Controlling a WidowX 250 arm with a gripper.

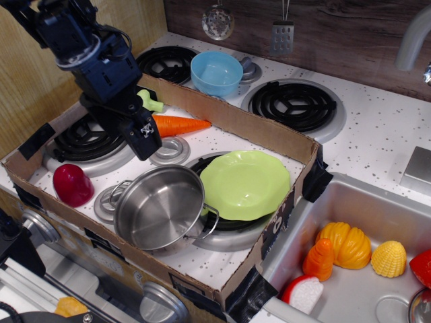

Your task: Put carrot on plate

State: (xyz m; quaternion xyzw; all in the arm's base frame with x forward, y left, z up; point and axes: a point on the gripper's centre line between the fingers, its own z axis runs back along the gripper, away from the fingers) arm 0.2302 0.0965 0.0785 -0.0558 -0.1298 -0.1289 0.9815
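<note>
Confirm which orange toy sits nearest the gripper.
The long tapered orange carrot inside the cardboard box, right beside the gripper; the stubby orange cone lies in the sink.

Toy kitchen set up as a robot test station. Shown by: white speckled stovetop (377, 134) with black coil burners (293, 104); grey sink basin (367, 222) at right holding plastic play food (345, 245); faucet (412, 37) at upper right; strainer (218, 21) and spatula (283, 35) hanging on dark wood-grain back wall (350, 33); steel pot (159, 208), lime-green plate (246, 184) and light blue bowl (216, 73) on the range. Cardboard frame (242, 121), taped at corners, fenced around the front burners; black robot arm (94, 60) above it.
</note>
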